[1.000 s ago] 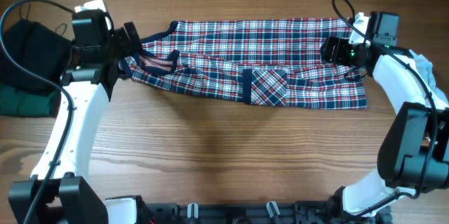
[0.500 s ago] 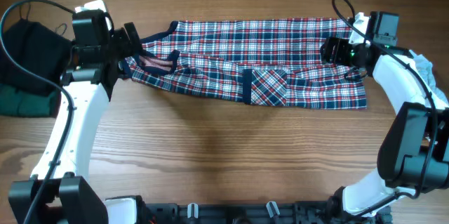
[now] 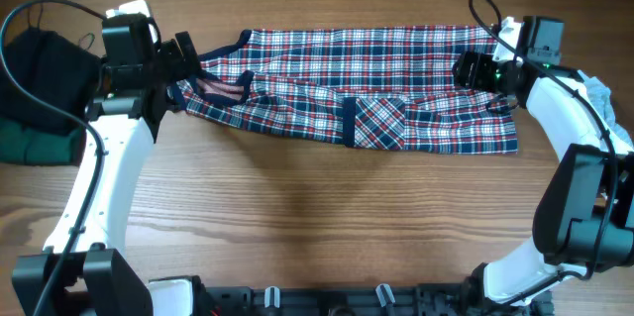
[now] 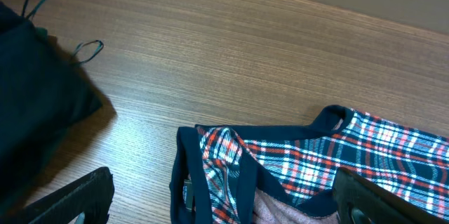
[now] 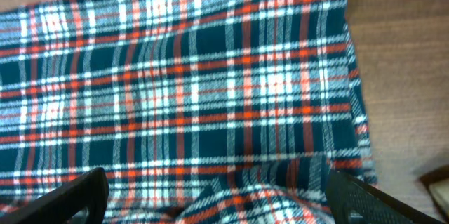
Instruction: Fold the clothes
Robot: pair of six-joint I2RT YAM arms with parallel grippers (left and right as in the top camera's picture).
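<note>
The plaid shirt (image 3: 367,83), red, navy and white with navy trim, lies folded into a long strip across the far part of the table. My left gripper (image 3: 186,63) is at its left end. In the left wrist view, its open fingers (image 4: 224,206) straddle the navy-trimmed collar end (image 4: 231,175). My right gripper (image 3: 464,68) is over the shirt's right end. In the right wrist view, its fingers (image 5: 224,203) are spread wide just above the plaid fabric (image 5: 196,83), holding nothing.
A pile of dark navy and green clothes (image 3: 40,93) lies at the left table edge and also shows in the left wrist view (image 4: 35,97). A pale cloth (image 3: 599,93) lies at the right edge. Bare wood tabletop (image 3: 317,217) fills the near half.
</note>
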